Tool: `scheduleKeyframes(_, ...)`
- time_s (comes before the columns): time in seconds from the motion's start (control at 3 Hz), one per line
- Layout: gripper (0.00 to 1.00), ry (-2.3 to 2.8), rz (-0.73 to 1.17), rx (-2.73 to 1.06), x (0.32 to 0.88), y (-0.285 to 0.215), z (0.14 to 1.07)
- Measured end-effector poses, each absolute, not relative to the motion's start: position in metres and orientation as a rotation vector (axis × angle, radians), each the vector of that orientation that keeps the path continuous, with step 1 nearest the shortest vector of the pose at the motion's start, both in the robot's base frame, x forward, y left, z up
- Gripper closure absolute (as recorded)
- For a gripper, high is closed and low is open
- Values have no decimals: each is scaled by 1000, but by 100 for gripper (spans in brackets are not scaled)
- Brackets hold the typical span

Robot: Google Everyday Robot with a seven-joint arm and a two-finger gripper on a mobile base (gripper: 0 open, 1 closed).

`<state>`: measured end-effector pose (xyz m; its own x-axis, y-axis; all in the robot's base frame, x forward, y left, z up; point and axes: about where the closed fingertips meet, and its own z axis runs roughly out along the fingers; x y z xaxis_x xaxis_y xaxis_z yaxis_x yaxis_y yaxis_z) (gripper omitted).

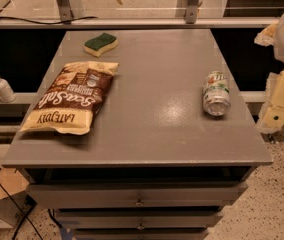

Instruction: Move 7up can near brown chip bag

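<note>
The 7up can (pixel 216 93) lies on its side on the right part of the grey table top (pixel 157 124), its shiny end facing the front. The brown chip bag (pixel 72 98) lies flat on the left part of the table, far from the can. My gripper (pixel 278 108) hangs at the right edge of the camera view, off the table's right side and to the right of the can, not touching it.
A green-and-yellow sponge (pixel 101 43) sits at the back left of the table. A white pump bottle (pixel 1 86) stands on a ledge to the left. Drawers (pixel 139 196) are below the table top. A railing runs behind.
</note>
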<state>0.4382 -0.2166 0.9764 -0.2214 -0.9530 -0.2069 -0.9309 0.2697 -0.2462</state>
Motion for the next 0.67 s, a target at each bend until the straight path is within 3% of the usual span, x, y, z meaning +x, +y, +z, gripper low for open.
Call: scheduleKeyframes(0.67,0,2224,-77,-1663,440,-221,975)
